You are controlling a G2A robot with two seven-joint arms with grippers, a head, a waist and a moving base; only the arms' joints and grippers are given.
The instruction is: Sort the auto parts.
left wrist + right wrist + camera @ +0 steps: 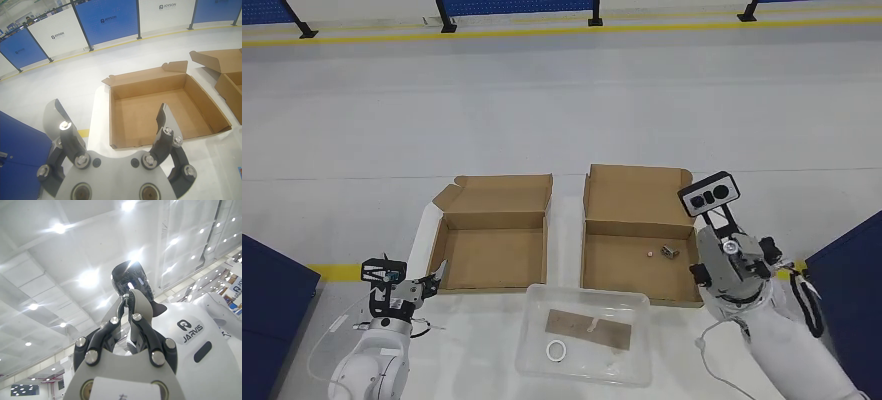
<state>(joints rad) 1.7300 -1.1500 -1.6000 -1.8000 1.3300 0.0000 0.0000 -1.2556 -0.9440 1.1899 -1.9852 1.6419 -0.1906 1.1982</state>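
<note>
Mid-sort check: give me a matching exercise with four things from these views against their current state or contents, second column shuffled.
Things:
1. left hand
2. right hand
3. right cardboard box
4. clear tray

States:
A. holds a white ring
B. open, gripping nothing
C. holds two small parts
D. shut on a small metal part

Pairs: 1-B, 2-D, 3-C, 4-A
</note>
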